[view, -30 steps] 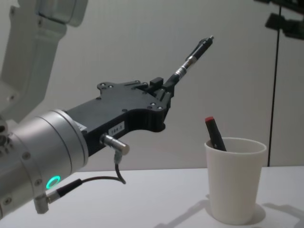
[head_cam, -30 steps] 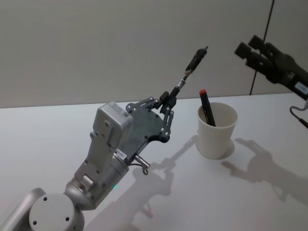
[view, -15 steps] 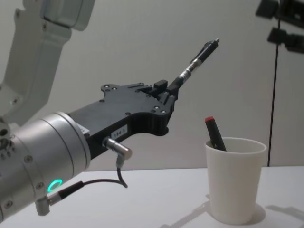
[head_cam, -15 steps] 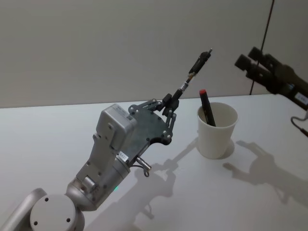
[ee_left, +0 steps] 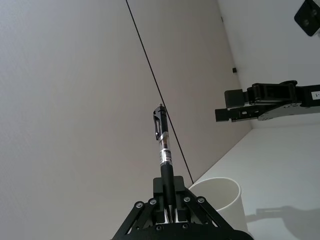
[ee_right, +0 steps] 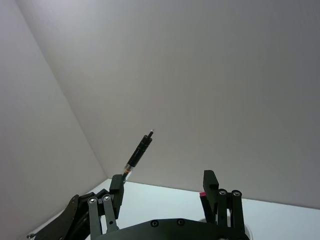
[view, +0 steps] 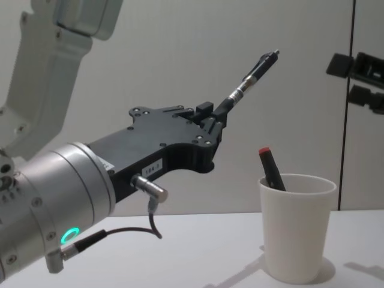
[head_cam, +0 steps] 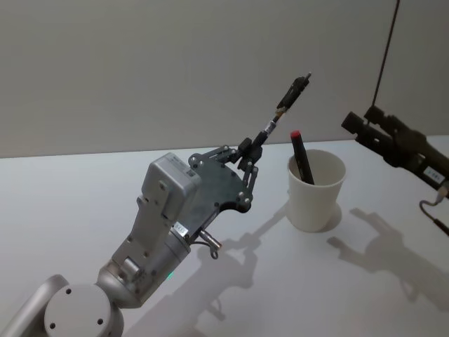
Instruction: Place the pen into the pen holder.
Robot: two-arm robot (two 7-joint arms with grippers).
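Observation:
My left gripper point(head_cam: 248, 150) is shut on the lower end of a black pen point(head_cam: 285, 102), which slants up and to the right in the air. The pen's upper end is above and just left of the pen holder point(head_cam: 313, 205), a white paper cup standing on the table. A red-capped marker point(head_cam: 300, 154) leans inside the cup. From the chest, the pen point(view: 249, 77) and the left gripper point(view: 212, 118) sit higher than the cup point(view: 297, 231). My right gripper point(head_cam: 356, 125) hangs open in the air right of the cup, holding nothing.
The white table point(head_cam: 84, 189) carries the cup and the arms' shadows. A plain grey wall point(head_cam: 175, 63) stands behind, with a dark vertical seam point(head_cam: 386, 49) at the right.
The right gripper has dropped lower and drifted right. The left gripper has edged the pen slightly toward the cup.

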